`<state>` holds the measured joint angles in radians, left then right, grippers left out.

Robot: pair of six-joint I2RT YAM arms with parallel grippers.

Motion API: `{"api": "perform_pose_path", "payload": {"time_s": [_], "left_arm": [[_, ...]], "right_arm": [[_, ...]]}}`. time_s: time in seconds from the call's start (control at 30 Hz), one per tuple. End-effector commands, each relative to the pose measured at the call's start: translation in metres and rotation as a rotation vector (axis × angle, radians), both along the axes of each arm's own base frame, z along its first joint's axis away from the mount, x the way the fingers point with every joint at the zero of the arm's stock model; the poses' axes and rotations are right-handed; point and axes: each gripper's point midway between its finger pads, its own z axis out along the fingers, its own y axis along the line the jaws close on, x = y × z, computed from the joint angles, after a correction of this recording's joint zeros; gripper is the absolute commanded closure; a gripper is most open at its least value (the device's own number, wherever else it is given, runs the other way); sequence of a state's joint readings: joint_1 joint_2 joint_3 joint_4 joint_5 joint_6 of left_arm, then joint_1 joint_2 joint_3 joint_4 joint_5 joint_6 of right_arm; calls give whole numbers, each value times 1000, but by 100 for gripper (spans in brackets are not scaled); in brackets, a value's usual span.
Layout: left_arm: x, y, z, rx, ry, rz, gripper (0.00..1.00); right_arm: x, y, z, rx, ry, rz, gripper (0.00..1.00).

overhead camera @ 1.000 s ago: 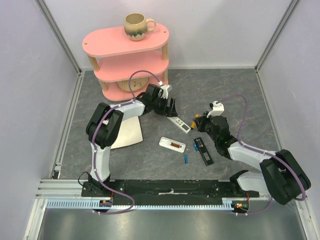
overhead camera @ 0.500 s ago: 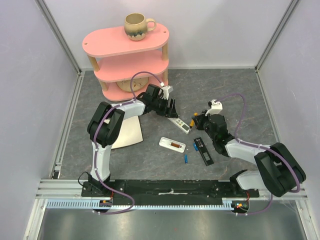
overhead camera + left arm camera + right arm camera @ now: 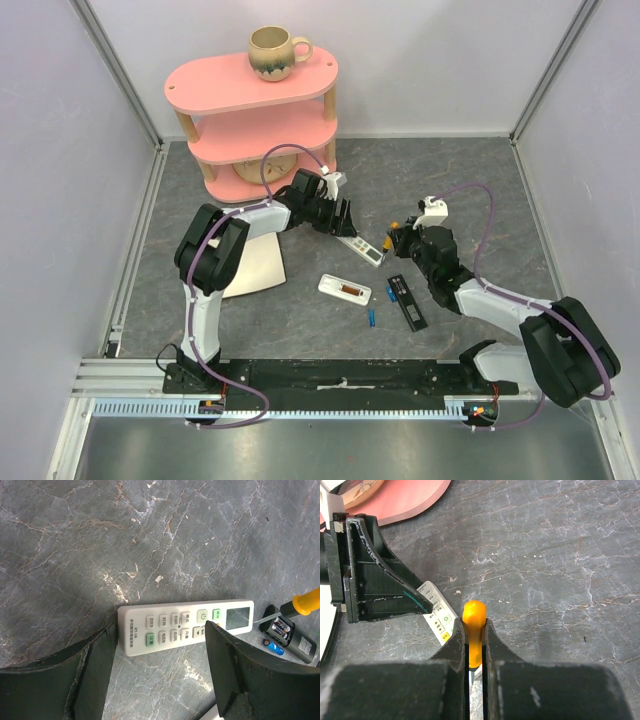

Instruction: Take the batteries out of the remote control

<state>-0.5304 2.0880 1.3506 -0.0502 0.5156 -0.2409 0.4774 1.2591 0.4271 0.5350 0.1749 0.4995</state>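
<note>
A white remote (image 3: pixel 185 627) lies face up on the table, also seen from above (image 3: pixel 360 247). My left gripper (image 3: pixel 159 630) is open and low over its button end, one finger at the remote's end and the other over its buttons. My right gripper (image 3: pixel 474 625) is shut on the small orange-handled screwdriver (image 3: pixel 474 630), whose metal tip sits by the white remote's screen end (image 3: pixel 265 620). A black remote (image 3: pixel 408 300) lies with an open compartment (image 3: pixel 281 626). One blue battery (image 3: pixel 274 647) lies beside it, and another (image 3: pixel 371 318) lies loose further forward.
A second white remote (image 3: pixel 345 289) lies with its compartment open, in front of the first. A pink three-tier shelf (image 3: pixel 255 125) with a mug (image 3: pixel 272 50) stands at the back left. A beige sheet (image 3: pixel 255 265) lies under the left arm.
My right gripper with the screwdriver has shifted slightly up and to the right. The left gripper has shifted and closed a little, and the white remote has slid slightly to the right.
</note>
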Motion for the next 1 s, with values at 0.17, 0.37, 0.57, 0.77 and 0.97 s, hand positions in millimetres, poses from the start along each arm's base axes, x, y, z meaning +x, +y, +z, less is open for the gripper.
{"api": "perform_pose_path", "payload": {"time_s": [0.17,0.37,0.57,0.77,0.97], "left_arm": [[-13,-2,6,-16,14,-42,25],[-20,-4,4,-29,29,-65,26],[-25,-9,17,-82,32,-82,27],[-39,-19,52,-139,-7,-131,28],[-59,-32,86,-193,-40,-164,28]], "right_arm": [[12,-9,3,-12,-36,-67,100],[13,-15,0,1,-59,-104,100],[16,-14,-4,-16,-53,-98,100],[14,-14,-3,-16,-59,-91,100],[12,-13,-2,-5,-63,-83,100]]}}
